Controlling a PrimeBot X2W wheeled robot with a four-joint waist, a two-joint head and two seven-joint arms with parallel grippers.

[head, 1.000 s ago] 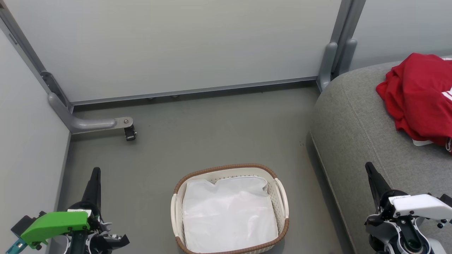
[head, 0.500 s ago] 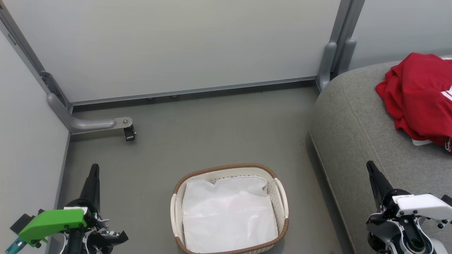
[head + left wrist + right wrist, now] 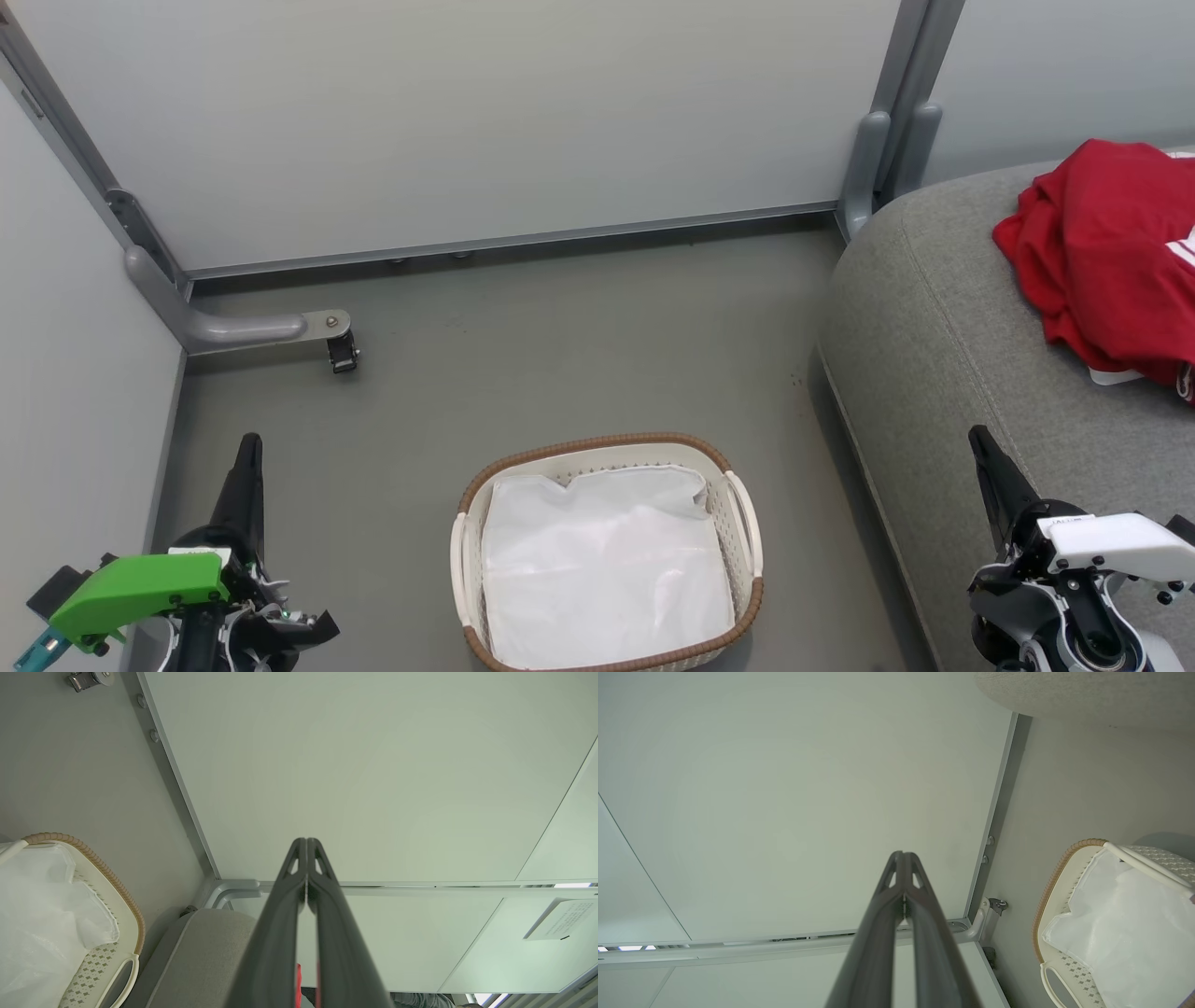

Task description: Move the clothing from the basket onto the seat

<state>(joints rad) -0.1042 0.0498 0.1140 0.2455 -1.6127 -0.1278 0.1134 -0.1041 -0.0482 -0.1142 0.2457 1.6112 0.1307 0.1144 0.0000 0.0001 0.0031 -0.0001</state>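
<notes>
The red clothing (image 3: pixel 1111 252) with a white stripe lies bunched on the grey seat (image 3: pixel 952 345) at the right. The basket (image 3: pixel 607 448) stands on the floor at the bottom centre, holding just its white cloth liner (image 3: pixel 607 569). My left gripper (image 3: pixel 250 443) is at the lower left, shut, with nothing in it. My right gripper (image 3: pixel 977 435) is at the lower right over the seat's near edge, shut and holding nothing. In the left wrist view the basket (image 3: pixel 117 891) is at the left and the left gripper (image 3: pixel 307 841) points at a pale panel. The right wrist view has the right gripper (image 3: pixel 901 854) and the basket (image 3: pixel 1052 882) at the right.
Pale partition panels (image 3: pixel 467 121) enclose the grey floor (image 3: pixel 560 355) at the back and left. A grey support foot with a caster (image 3: pixel 342 352) juts from the left corner. A grey post (image 3: pixel 882 159) stands by the seat's back corner.
The left gripper has edged slightly upward in the head view, the right gripper barely. The clothing and the basket have stayed where they were.
</notes>
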